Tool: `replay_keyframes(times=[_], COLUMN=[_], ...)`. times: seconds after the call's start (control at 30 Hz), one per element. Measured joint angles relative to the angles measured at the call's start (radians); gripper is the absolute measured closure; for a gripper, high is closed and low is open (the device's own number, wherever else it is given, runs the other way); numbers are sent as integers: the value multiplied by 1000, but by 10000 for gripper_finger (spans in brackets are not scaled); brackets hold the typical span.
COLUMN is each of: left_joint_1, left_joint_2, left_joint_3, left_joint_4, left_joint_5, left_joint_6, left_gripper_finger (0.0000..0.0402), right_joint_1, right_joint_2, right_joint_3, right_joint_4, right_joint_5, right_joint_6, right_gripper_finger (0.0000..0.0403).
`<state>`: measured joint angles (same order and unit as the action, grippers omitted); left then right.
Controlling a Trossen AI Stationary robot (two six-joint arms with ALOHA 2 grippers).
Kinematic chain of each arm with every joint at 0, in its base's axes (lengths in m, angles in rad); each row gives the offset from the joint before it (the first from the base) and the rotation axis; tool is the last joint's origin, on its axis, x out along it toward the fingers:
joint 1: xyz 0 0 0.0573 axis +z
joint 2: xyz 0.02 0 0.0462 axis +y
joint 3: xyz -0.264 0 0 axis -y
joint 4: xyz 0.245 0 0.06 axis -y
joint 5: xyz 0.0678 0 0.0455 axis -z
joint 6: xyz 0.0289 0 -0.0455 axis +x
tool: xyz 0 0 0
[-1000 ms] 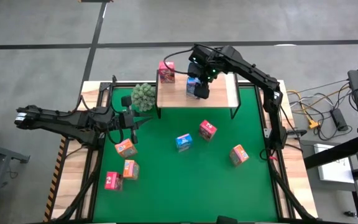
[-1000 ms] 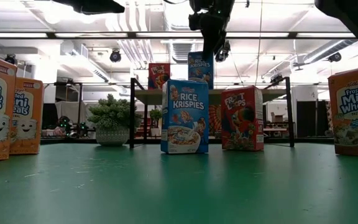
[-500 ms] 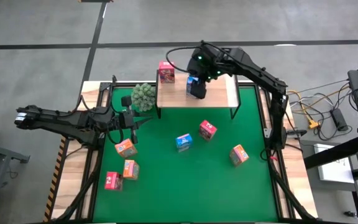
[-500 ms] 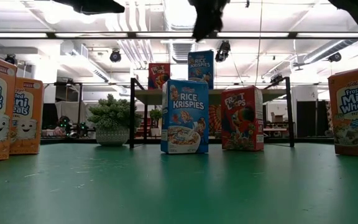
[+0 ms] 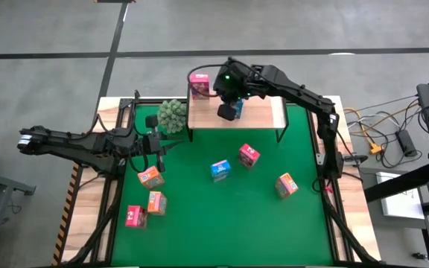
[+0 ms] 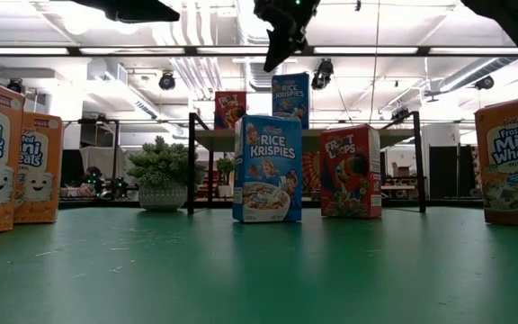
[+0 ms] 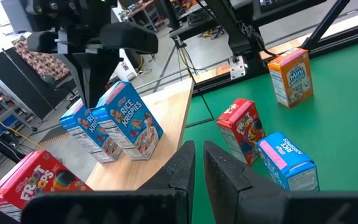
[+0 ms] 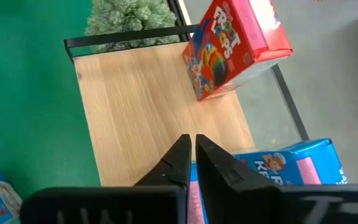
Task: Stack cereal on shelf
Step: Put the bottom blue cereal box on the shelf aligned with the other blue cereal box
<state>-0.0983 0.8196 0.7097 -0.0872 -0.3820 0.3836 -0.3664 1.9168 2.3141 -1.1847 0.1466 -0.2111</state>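
Observation:
The shelf [image 5: 267, 115] stands at the mat's far edge. On it stand a red cereal box [image 5: 198, 84] at its left end and two blue boxes [image 7: 129, 121] [image 7: 84, 132] side by side near the middle. My right gripper [image 8: 191, 146] hovers shut above the board, just left of the blue boxes, tilted down. My left gripper [image 5: 171, 144] waits shut over the mat's left side, near the plant, pointing toward the shelf. Loose on the mat are a blue box [image 5: 220, 170], a red box [image 5: 248, 155] and an orange box [image 5: 286, 184].
A green spiky plant [image 5: 172, 115] stands at the shelf's left end. Two orange boxes [image 5: 150, 176] [image 5: 156, 202] and a red one [image 5: 134, 216] lie on the mat's left near side. The shelf's right half is bare wood.
My right gripper has risen off the blue box on the shelf and swung toward the table's left, tipping further down, and its fingers have shut with nothing between them. The blue box stays standing on the shelf.

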Motion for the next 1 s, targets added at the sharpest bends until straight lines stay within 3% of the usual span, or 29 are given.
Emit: replay_keyframes(times=[1.0], left_joint_1=[0], left_joint_2=[0], left_joint_3=[0], left_joint_4=[-3], left_joint_5=[0], left_joint_6=[-8], left_gripper_finger=[387], right_joint_1=[0], right_joint_2=[2], right_joint_3=[-19], right_joint_4=[-61], right_joint_5=[24], right_joint_6=[9], right_gripper_finger=[390])
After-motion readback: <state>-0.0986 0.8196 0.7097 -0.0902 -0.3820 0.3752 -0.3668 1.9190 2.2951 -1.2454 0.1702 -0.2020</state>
